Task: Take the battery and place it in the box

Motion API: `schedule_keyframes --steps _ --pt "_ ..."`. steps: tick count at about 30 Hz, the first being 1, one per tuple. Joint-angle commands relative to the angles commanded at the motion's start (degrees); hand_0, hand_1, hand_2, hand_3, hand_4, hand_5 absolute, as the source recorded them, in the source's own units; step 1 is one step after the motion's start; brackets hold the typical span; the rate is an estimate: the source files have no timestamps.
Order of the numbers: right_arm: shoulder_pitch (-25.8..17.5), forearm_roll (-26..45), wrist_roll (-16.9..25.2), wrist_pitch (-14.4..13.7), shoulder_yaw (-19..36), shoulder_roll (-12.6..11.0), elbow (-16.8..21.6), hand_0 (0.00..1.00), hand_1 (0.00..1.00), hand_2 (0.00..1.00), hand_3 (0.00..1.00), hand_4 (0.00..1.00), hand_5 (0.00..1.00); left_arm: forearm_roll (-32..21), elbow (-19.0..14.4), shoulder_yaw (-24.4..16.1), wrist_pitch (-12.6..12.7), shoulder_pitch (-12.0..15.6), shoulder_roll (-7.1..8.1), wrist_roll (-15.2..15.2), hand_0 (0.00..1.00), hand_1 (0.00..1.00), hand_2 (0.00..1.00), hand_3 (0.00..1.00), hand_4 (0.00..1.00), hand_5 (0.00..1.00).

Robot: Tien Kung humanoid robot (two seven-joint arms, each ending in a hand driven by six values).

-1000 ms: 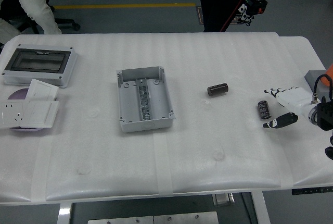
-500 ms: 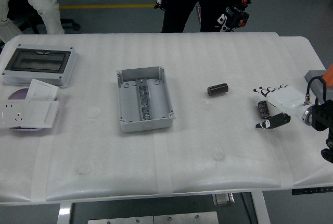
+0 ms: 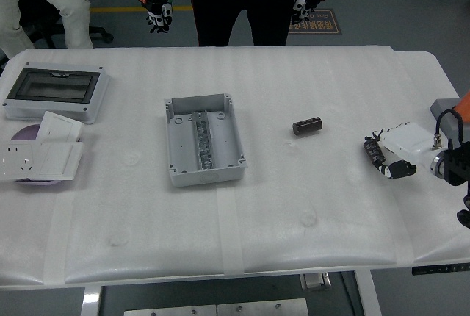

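Two dark cylindrical batteries lie on the white table. One battery [image 3: 307, 126] sits alone right of centre. The other battery [image 3: 374, 151] is at the right, and my right hand [image 3: 388, 156] has its fingers [image 3: 382, 137] and thumb [image 3: 396, 170] curled around its right side; it rests at table level. The open grey box [image 3: 203, 139] stands left of centre, well away from the hand, with a metal rail inside. My left arm is out of the picture.
A grey enclosure with a dark clear lid [image 3: 55, 90] and white socket plates [image 3: 40, 153] lie at the far left. A grey block [image 3: 446, 109] sits at the right edge. A person stands at the far side with gloved hands [image 3: 156, 4] hanging.
My right hand's thumb and fingers have curled in around the right-hand battery. The person at the far side has stepped left along the table.
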Motion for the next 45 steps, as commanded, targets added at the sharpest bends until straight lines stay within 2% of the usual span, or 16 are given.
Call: schedule_keyframes --steps 8,13,19,24,28,30,33,37,38,39,44,45 --pt "-0.2 0.8 0.7 -0.9 -0.8 0.4 0.2 0.700 0.635 0.770 0.802 0.391 0.214 -0.7 0.0 0.6 0.1 0.0 -0.01 -0.4 0.552 0.605 0.508 0.511 0.126 0.002" --pt "-0.3 0.7 0.5 -1.1 1.1 0.0 1.8 0.699 0.627 0.770 0.796 0.381 0.210 -0.5 0.1 0.8 0.3 0.0 -0.11 -0.6 0.550 0.604 0.505 0.507 0.123 0.002" --pt "-0.6 0.6 -0.9 -1.3 7.6 -0.3 6.5 0.697 0.622 0.769 0.792 0.378 0.216 -0.1 0.1 0.5 0.5 0.1 -0.37 -0.6 0.550 0.604 0.504 0.507 0.122 0.002" --pt "-0.7 3.4 -3.2 -1.7 13.9 1.5 12.0 0.698 0.621 0.769 0.791 0.378 0.221 1.3 0.1 -1.0 0.1 0.5 -0.52 0.3 0.549 0.603 0.504 0.507 0.121 0.002" --pt "-2.4 7.3 -3.8 -2.3 18.8 4.9 16.3 0.694 0.622 0.768 0.794 0.384 0.224 2.4 0.1 -2.2 -0.2 0.7 -0.50 0.9 0.549 0.602 0.503 0.507 0.119 0.002" --pt "-4.2 9.1 -3.8 -2.8 21.8 7.5 18.8 0.694 0.622 0.768 0.794 0.384 0.224 2.6 0.1 -2.5 -0.2 0.8 -0.53 1.0 0.549 0.602 0.503 0.507 0.119 0.002" --pt "-6.3 10.9 -3.2 -3.5 25.5 11.5 20.5 0.698 0.627 0.774 0.811 0.409 0.247 2.7 0.0 -2.6 -0.3 1.1 -0.68 1.2 0.548 0.602 0.504 0.506 0.114 0.002" --pt "-7.7 12.7 -2.3 -4.6 27.1 16.8 19.7 0.698 0.627 0.774 0.811 0.409 0.247 2.5 0.0 -2.5 -0.3 1.3 -0.82 1.3 0.548 0.602 0.504 0.506 0.114 0.002" --pt "-8.0 13.3 -2.2 -5.0 26.9 18.2 19.1 0.698 0.627 0.774 0.811 0.409 0.247 2.3 0.0 -2.4 -0.3 1.4 -0.85 1.3 0.548 0.602 0.504 0.506 0.114 0.002" --pt "-8.1 13.7 -2.2 -5.4 26.6 19.6 18.4 0.713 0.646 0.783 0.825 0.452 0.275 2.2 -0.1 -2.4 -0.2 1.5 -0.88 1.3 0.547 0.601 0.503 0.505 0.106 0.002" --pt "-7.9 14.9 -2.9 -6.7 24.0 25.5 15.8 0.713 0.646 0.783 0.825 0.452 0.275 1.7 -0.2 -3.1 0.2 1.8 -1.07 1.8 0.547 0.601 0.503 0.505 0.106 0.002" --pt "-7.8 15.2 -2.9 -6.8 23.3 26.6 15.5 0.759 0.660 0.789 0.831 0.474 0.288 1.7 -0.2 -3.1 0.2 1.9 -1.13 1.9 0.547 0.600 0.503 0.505 0.103 0.002"
